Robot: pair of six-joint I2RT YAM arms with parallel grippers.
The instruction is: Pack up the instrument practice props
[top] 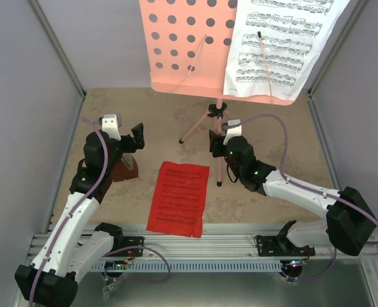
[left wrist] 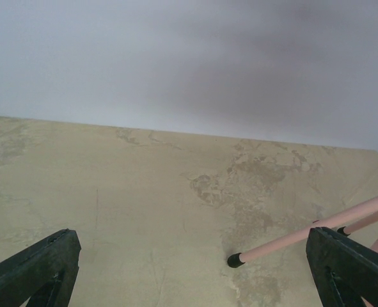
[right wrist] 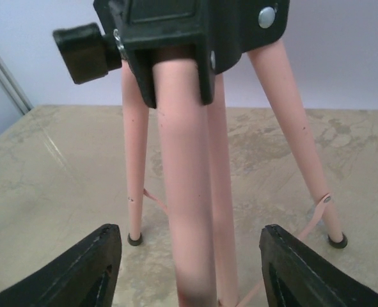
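Our right gripper [right wrist: 190, 246] stands spread, one finger on each side of the near leg [right wrist: 182, 166] of the pink music stand [top: 182, 57], touching neither side, just below the black joint [right wrist: 195, 25]. To fold the tripod well, we should centre the tube, close squarely and keep the stand upright, since the white music sheet [top: 278, 45] rests high above. Our left gripper [left wrist: 192, 262] is wide open and empty over the desk [left wrist: 144, 192]. The brown metronome [top: 126, 170] sits below it, and the red music sheet [top: 179, 198] lies to its right.
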